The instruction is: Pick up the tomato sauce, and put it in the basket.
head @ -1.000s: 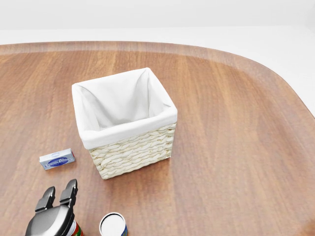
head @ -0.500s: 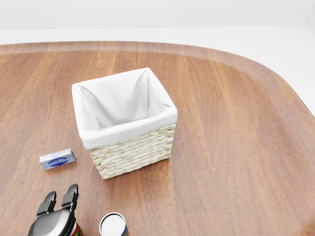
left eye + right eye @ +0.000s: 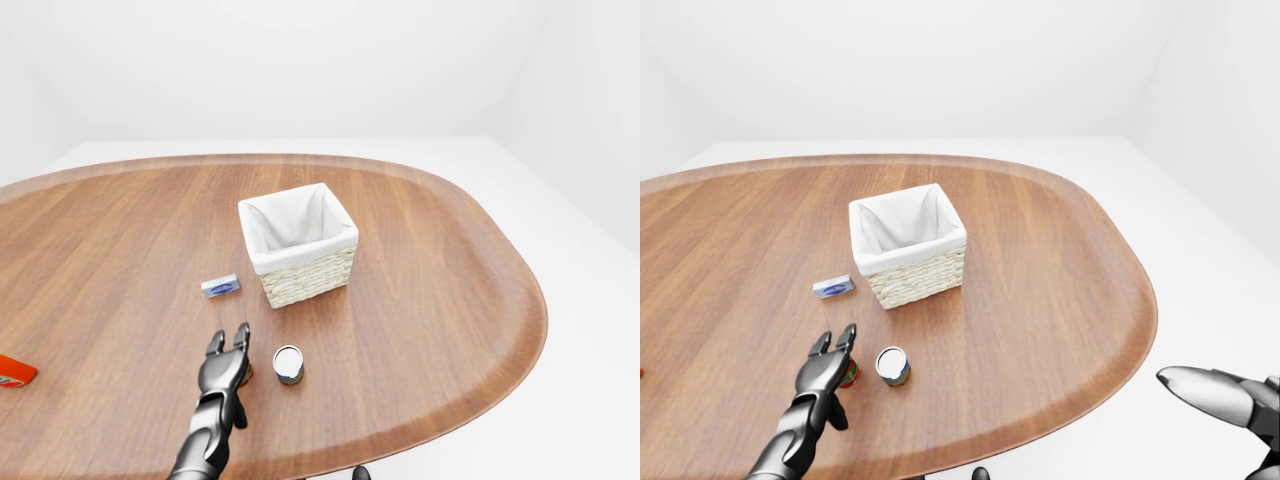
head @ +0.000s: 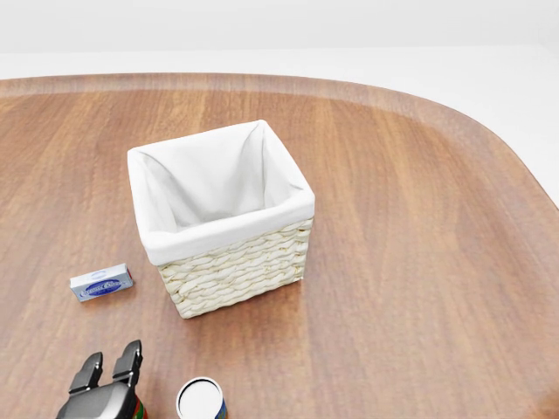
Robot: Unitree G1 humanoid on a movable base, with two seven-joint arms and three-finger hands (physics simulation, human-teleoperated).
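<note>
Where the left-eye view is read from its left edge, an orange packet is seen cut off by the frame, lying flat on the wooden tabletop. Next comes the left hand, reaching in from the bottom with its fingers spread and released, stood over the tomato sauce. Only a sliver of that can is shown: a red side with a green band, peeking out just right of the hand in the right-eye view and mostly hidden under the palm. Whether the fingers touch it cannot be told. A small blue and white box is seen lying flat above the hand, nearer the basket. Just right of the hand a second can is stood upright, with a white lid and a blue and yellow side. A woven basket with a white cloth lining is set above it, near the middle of the tabletop, and nothing is seen inside. At the lower right of the right-eye view the right hand is held off the tabletop's edge; whether its fingers are spread or clenched cannot be told.
</note>
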